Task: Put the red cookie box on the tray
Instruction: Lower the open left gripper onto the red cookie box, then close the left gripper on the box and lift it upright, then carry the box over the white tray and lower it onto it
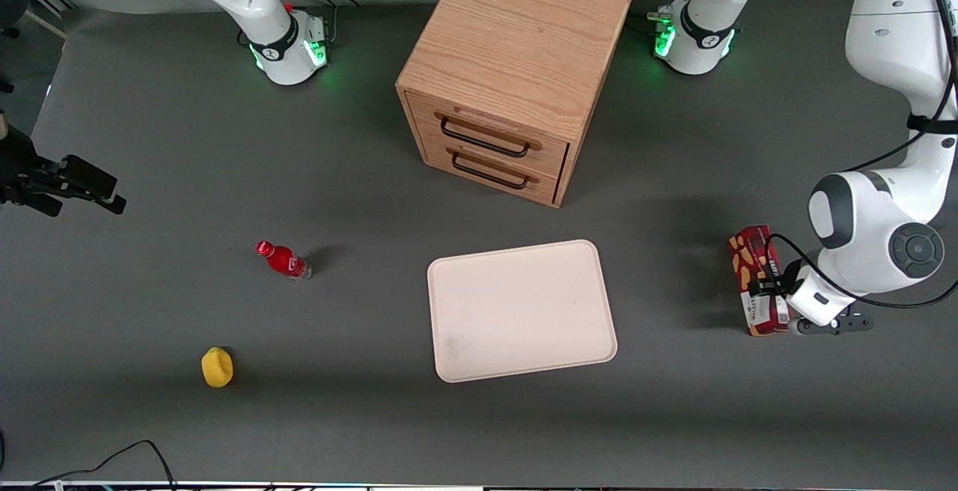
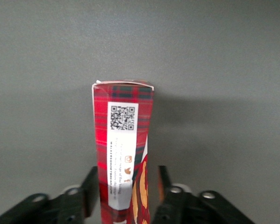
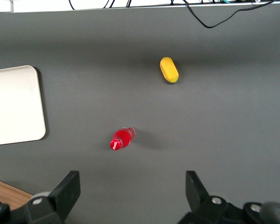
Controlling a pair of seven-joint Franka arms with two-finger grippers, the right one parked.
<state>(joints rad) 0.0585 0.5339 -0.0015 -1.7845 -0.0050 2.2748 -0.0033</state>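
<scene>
The red cookie box [image 1: 751, 251] is a long dark-red carton with tan cookie pictures, lying on the grey table toward the working arm's end, apart from the tray. The left wrist view shows its tartan side and white QR label [image 2: 123, 140]. My left gripper [image 1: 769, 295] is down around the middle of the box's length. It is open [image 2: 127, 171], one finger [image 2: 90, 186] close beside the box and the other finger [image 2: 164, 179] a small gap off. The cream-white tray [image 1: 524, 311] lies flat mid-table with nothing on it, and its corner [image 3: 13, 102] shows in the right wrist view.
A wooden two-drawer cabinet [image 1: 509, 72] stands farther from the front camera than the tray. A small red bottle [image 1: 283, 260] [image 3: 121, 139] and a yellow object [image 1: 217, 367] [image 3: 168, 69] lie toward the parked arm's end.
</scene>
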